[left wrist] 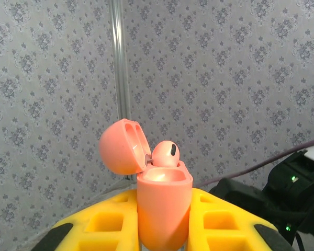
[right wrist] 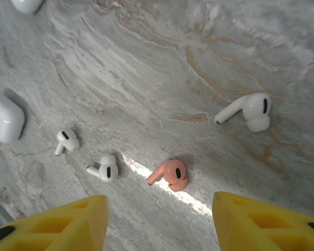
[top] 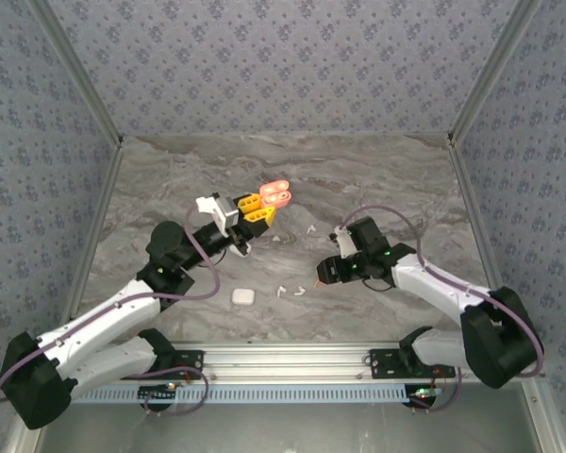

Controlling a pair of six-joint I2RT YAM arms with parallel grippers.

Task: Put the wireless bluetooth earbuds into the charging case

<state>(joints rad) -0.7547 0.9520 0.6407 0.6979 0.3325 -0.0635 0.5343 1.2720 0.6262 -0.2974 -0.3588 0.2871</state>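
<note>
My left gripper [left wrist: 162, 232] is shut on an orange-red charging case [left wrist: 163, 206] and holds it upright above the table. The case's lid [left wrist: 123, 147] is swung open, and one orange-red earbud [left wrist: 166, 153] sits in the well farther from the wrist camera. From above, the case [top: 275, 195] shows past the yellow fingers [top: 256, 209]. My right gripper [right wrist: 159, 225] hangs open low over the table. A loose orange-red earbud [right wrist: 170, 174] lies on the marble just ahead of its spread fingers, untouched. White earbuds [right wrist: 104, 169] [right wrist: 66, 140] [right wrist: 248, 110] lie around it.
A closed white case [right wrist: 4, 118] lies to the left of the loose buds, also seen from above as the white case [top: 242, 295] near the front rail. The edge of another white case [right wrist: 26, 4] shows at the top. Patterned walls enclose the marble table [top: 377, 179].
</note>
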